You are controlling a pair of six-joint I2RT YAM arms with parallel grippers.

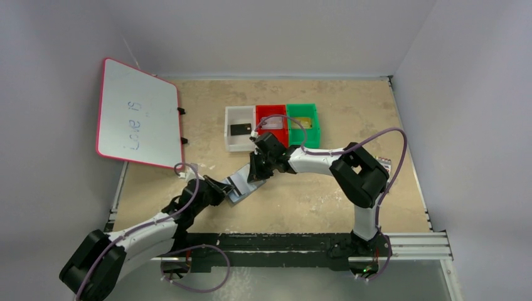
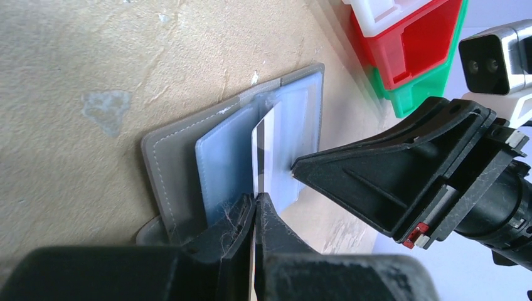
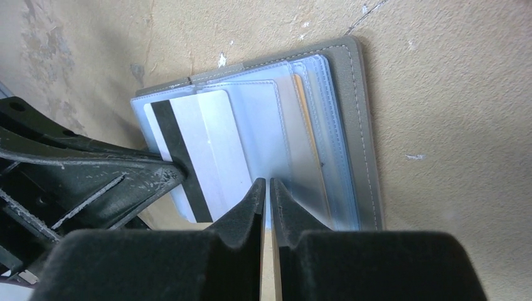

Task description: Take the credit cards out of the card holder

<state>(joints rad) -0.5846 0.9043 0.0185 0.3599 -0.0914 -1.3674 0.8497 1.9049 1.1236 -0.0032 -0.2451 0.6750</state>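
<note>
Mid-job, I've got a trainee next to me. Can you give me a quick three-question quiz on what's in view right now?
1. Multiple choice: which tray holds the black card? A white, B red, C green.
2. True or false: the card holder is folded shut.
3. Fill in: the left end effector pinches the striped card, whose main colour is ___.

Key:
1. A, the white tray.
2. False: the card holder lies open, pockets showing.
3. White.
</note>
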